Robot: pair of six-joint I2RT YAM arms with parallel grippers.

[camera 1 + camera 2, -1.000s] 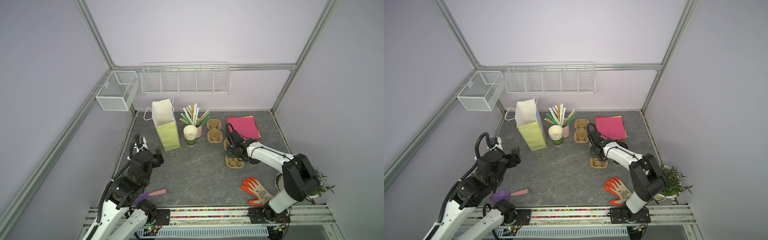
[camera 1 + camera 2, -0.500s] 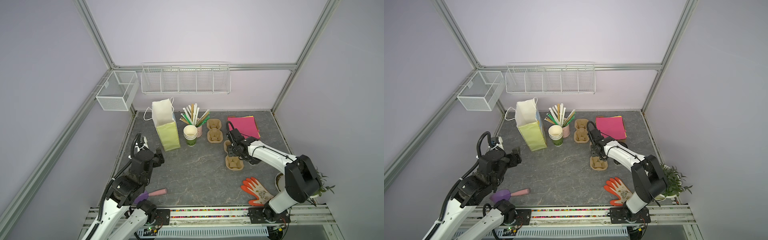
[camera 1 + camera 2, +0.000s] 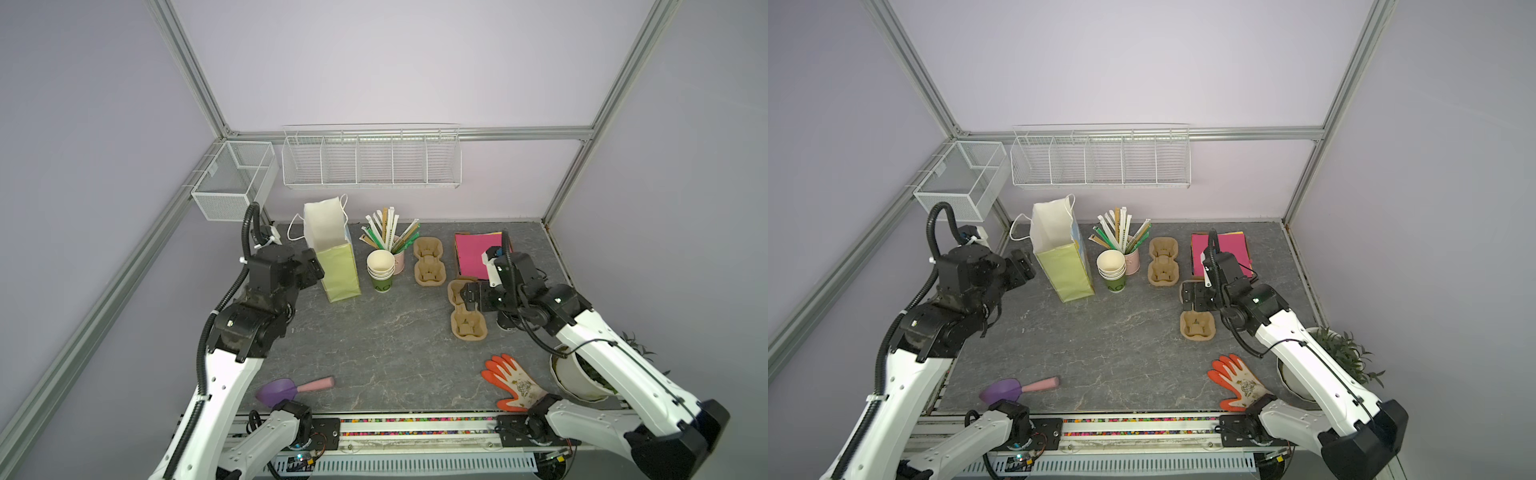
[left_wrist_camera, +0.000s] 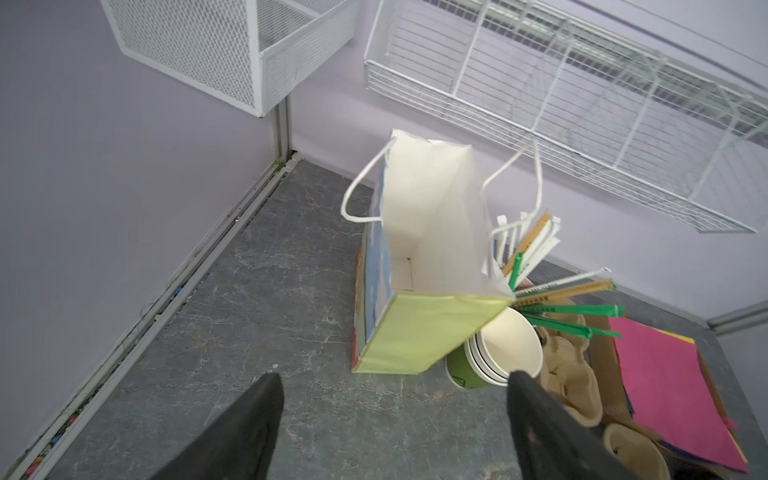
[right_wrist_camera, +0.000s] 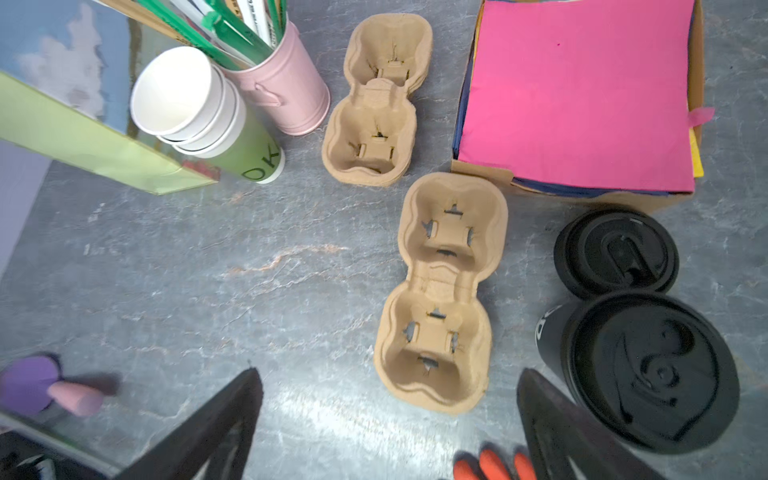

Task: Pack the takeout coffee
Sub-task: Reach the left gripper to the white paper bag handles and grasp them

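Two black takeout coffee cups with round black lids stand side by side in the right wrist view, the nearer one (image 5: pixel 648 365) in front of the farther one (image 5: pixel 615 253). My right arm hides them in both top views. A brown two-cup carrier (image 5: pixel 440 299) (image 3: pixel 467 328) lies flat beside them. My right gripper (image 5: pixel 388 374) (image 3: pixel 467 296) hovers open over the carrier, holding nothing, with the nearer cup just outside one finger. The open green paper bag (image 3: pixel 332 249) (image 4: pixel 419 249) stands upright at the back left. My left gripper (image 4: pixel 395 377) (image 3: pixel 311 266) is open and empty beside it.
A stack of green cups (image 3: pixel 380 270), a pink tin of straws (image 5: pixel 282 83) and a second carrier stack (image 3: pixel 429 262) stand beside the bag. A box of pink paper (image 3: pixel 478 255) sits behind the coffees. An orange glove (image 3: pixel 513 382), purple scoop (image 3: pixel 276 390) and plant pot (image 3: pixel 1329 361) lie near the front.
My right gripper has opened wide and let go of the carrier's rim, rising well above it. The carrier stays flat on the table. The left arm has moved up and sideways.
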